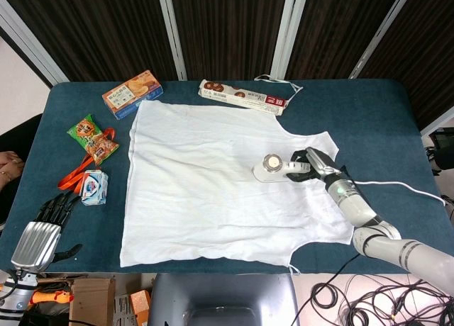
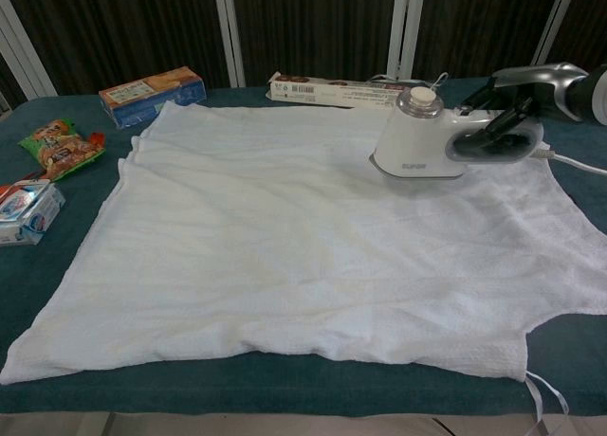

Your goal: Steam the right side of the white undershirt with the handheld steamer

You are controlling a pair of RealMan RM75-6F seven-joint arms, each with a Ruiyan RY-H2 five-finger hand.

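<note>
Right hand (image 1: pixel 317 163) is wrapped around the dark handle of the handheld steamer (image 1: pixel 273 168), fingers curled about the grip, and the steamer's white head is held just above the white undershirt (image 1: pixel 213 184). From the chest view the same hand (image 2: pixel 517 99) comes in from the three o'clock edge, with the steamer (image 2: pixel 422 142) hovering over the cloth toward its upper right part, just below the shoulder strap. A white cord (image 1: pixel 397 188) trails from the handle off to the right across the table.

Going by size: the blue-covered table (image 1: pixel 369 113) holds everything. The undershirt is spread flat across its middle, hem toward nine o'clock and armhole and straps toward three o'clock, with a thin strip of white tape (image 2: pixel 545 398) dangling off its near right corner. Along the twelve o'clock edge lies a long narrow biscuit box (image 1: pixel 243 96), touching the shirt's top edge, with a loop of white cord (image 1: pixel 277 81) just behind its right end. At eleven o'clock, just beside the shirt's corner, sits an orange-and-blue cracker box (image 1: pixel 132 93). At nine o'clock, apart from the shirt, are a green-and-orange snack bag (image 1: pixel 91 136), an orange strap (image 1: pixel 78 171) running from under it, and a small blue-and-white packet (image 1: pixel 93 186).

Left hand (image 1: pixel 46 230) rests near the table's seven o'clock corner, well apart from the shirt, holding nothing, its dark fingers stretched forward and lying loosely side by side.
</note>
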